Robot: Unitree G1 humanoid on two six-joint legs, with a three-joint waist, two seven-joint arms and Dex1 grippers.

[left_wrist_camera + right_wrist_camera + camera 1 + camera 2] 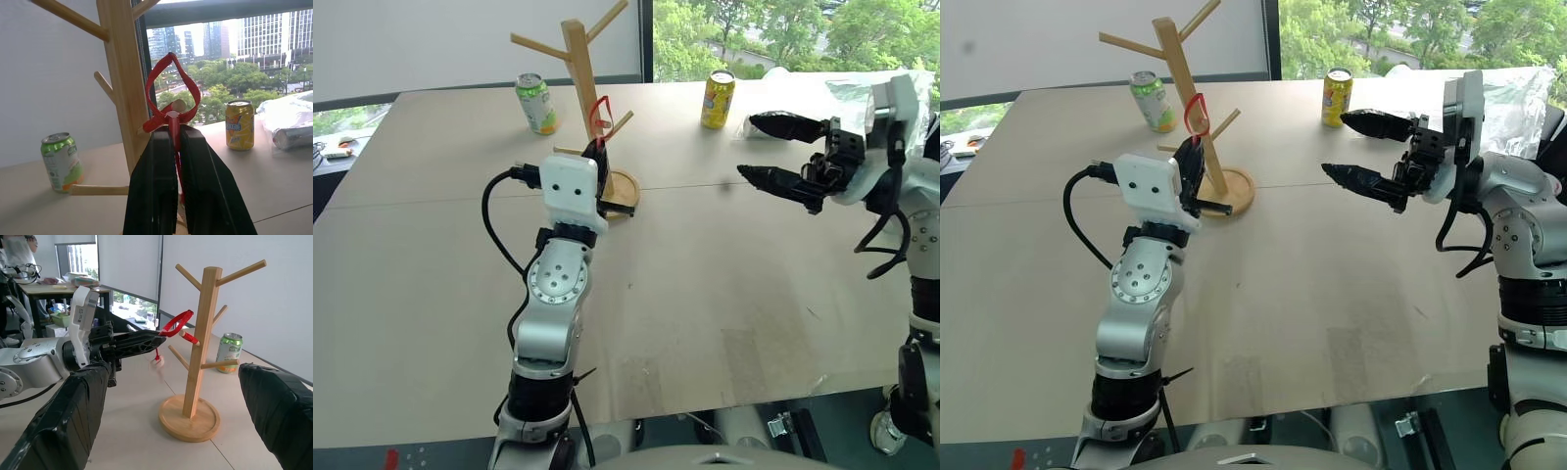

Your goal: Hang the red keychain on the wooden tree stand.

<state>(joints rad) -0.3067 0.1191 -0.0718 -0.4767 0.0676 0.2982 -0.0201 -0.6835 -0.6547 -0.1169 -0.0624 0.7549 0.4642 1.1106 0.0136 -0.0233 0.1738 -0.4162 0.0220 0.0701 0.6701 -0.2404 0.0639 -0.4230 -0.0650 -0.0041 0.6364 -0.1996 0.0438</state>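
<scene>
The red keychain (172, 90) looks light and floppy, a soft loop that holds its opening only loosely; the left gripper (172, 147) has its jaws closed on the tail below the loop, a sensible hold since it leaves the opening free, raised right at a peg tip of the wooden tree stand (200, 338). The right gripper (781, 150) hangs well apart with jaws spread wide and empty. On the counter (705, 294), a green can (536, 102) and yellow can (717, 99) stand behind the stand, out of the way; the neighbouring pegs seem the only likely snag.

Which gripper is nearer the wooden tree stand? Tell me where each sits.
Left. The left gripper holds the red keychain right at the wooden tree stand; the right gripper hangs open, well off to its right.
</scene>
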